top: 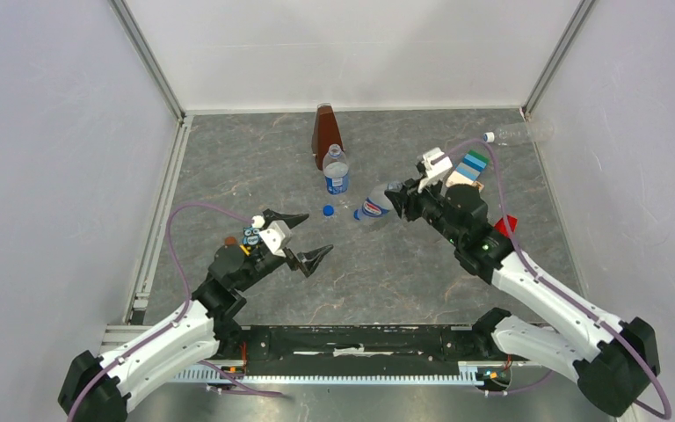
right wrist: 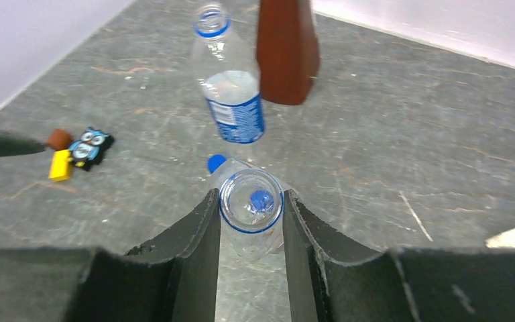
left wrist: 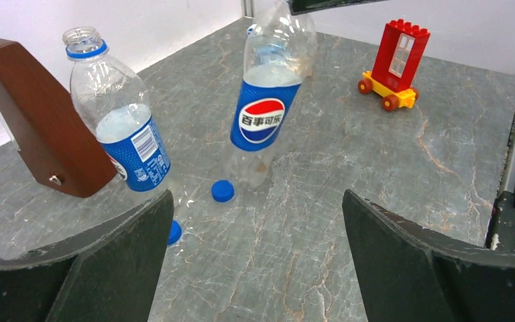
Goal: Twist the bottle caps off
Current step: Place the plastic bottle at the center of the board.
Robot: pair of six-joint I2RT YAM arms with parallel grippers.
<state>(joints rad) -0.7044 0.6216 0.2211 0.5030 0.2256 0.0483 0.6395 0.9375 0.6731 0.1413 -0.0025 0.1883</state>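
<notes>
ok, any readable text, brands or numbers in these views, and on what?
"百事可乐": dark characters across the red-white-blue logo on the blue label of the tilted bottle.
Standing bottle: a barcode and small white print on its blue label, too small to read.
No other text shows in any view.

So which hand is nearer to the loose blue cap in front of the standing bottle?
Left. The left hand is open, just near-left of that blue cap. The right hand is farther off to its right, shut on the tilted Pepsi bottle.
</notes>
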